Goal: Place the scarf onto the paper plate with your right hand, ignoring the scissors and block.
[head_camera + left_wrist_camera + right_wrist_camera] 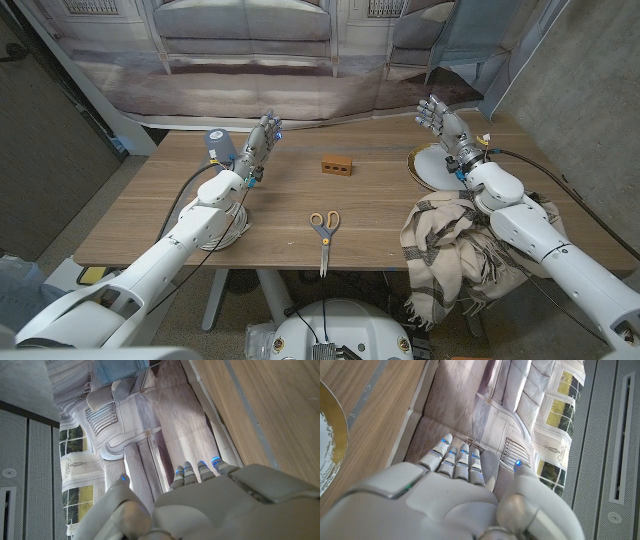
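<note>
On the wooden table [150, 215], I am seeing the small brown block [337, 166] sitting near the middle, so I am using it as my marker. Toward the front edge from the block, the scissors [323, 232] are lying with their orange handles pointing at the block and their blades pointing at the edge. Off to the right of the block, the paper plate [432, 170] with its gold rim is lying flat, and my right hand [447, 128] is hanging just over its far side. I am keeping that hand's fingers [430, 108] straight and a little spread, and it is holding nothing. From the right wrist view, I am looking over the palm of the right hand [445, 500] with its fingers [449, 457] side by side, and the plate's gold rim [335, 420] is peeking in at the edge. Much nearer the front edge than the block, and right of the scissors, the plaid scarf [445, 245] is lying in a heap under my right arm, and part of it is hanging off the table. It is touching the plate. To the left of the block, my left hand [258, 148] is held level with fingers [270, 125] straight and close together, holding nothing.
</note>
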`<state>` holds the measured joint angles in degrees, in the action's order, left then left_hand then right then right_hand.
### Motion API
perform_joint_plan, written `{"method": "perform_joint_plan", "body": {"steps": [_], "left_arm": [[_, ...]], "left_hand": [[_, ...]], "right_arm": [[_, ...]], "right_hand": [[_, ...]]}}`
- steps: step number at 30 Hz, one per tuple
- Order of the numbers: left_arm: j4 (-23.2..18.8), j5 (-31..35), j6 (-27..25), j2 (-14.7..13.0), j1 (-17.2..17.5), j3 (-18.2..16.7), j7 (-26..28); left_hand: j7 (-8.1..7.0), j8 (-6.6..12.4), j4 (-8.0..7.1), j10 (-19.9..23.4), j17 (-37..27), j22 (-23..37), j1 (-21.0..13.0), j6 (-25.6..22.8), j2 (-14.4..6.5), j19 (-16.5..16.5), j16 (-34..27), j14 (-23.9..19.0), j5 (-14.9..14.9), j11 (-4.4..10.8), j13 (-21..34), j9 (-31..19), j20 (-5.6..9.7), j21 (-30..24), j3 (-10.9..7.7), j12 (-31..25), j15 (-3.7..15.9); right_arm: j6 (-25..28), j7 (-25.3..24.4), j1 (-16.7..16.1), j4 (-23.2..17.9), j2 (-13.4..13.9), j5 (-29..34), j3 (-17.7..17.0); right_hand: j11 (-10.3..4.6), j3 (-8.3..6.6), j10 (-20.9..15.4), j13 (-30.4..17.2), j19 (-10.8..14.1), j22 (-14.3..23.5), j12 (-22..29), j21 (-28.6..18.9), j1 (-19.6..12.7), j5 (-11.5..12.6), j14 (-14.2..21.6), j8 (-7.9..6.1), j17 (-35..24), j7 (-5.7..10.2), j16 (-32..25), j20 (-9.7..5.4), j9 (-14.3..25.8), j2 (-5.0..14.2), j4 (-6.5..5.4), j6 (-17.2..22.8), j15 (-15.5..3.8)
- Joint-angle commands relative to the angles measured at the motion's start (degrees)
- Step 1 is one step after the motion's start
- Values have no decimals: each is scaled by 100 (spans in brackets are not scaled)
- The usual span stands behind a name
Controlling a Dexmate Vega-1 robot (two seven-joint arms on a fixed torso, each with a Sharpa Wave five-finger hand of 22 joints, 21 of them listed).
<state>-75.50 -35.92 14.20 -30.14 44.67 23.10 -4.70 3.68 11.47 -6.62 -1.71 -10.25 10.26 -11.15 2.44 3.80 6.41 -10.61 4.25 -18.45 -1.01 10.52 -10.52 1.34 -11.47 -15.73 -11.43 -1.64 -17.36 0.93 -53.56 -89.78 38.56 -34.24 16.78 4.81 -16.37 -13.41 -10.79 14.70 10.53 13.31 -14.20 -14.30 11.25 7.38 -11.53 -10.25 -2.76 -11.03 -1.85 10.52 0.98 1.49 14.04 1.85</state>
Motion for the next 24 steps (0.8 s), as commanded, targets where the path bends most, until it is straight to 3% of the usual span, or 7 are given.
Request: {"method": "perform_joint_plan", "body": {"steps": [1, 16, 24], "left_arm": [[-2, 8, 32, -8, -27, 3, -44], [208, -17, 239, 139, -97, 50, -216], [77, 88, 104, 87, -107, 108, -119]], "left_hand": [[14, 3, 25, -3, -20, 9, -74, -67, 0, 16, -13, 46, -35, -21, 19, -9, -26, 4, -6, -10, -24], [12, 0, 31, -9, -21, 10, -92, -76, -16, 36, -10, 58, -40, -26, 19, -10, -48, 10, 5, -9, -29], [8, -1, 33, -12, -21, 10, -99, -80, -22, 28, -12, 55, -42, -22, 19, -10, -51, 5, 9, -8, -27]], "right_arm": [[-193, -114, -326, -313, 121, 97, -121], [-410, -257, -738, -681, 298, 294, -331], [-525, -414, -1058, -875, 412, 451, -519]], "right_hand": [[-24, -23, -34, -9, 41, 10, 17, 21, -39, -9, 58, -23, -20, 10, -18, 12, 29, 34, 41, 20, 0], [-40, -20, -39, -9, 49, 11, 12, 34, -46, -11, 63, -17, -21, 32, -7, 16, 30, 34, 58, 29, -10], [-46, -21, -64, -8, 68, 12, 17, 38, -55, -11, 87, -17, -20, 50, -8, 17, 31, 36, 71, 43, -22]]}}
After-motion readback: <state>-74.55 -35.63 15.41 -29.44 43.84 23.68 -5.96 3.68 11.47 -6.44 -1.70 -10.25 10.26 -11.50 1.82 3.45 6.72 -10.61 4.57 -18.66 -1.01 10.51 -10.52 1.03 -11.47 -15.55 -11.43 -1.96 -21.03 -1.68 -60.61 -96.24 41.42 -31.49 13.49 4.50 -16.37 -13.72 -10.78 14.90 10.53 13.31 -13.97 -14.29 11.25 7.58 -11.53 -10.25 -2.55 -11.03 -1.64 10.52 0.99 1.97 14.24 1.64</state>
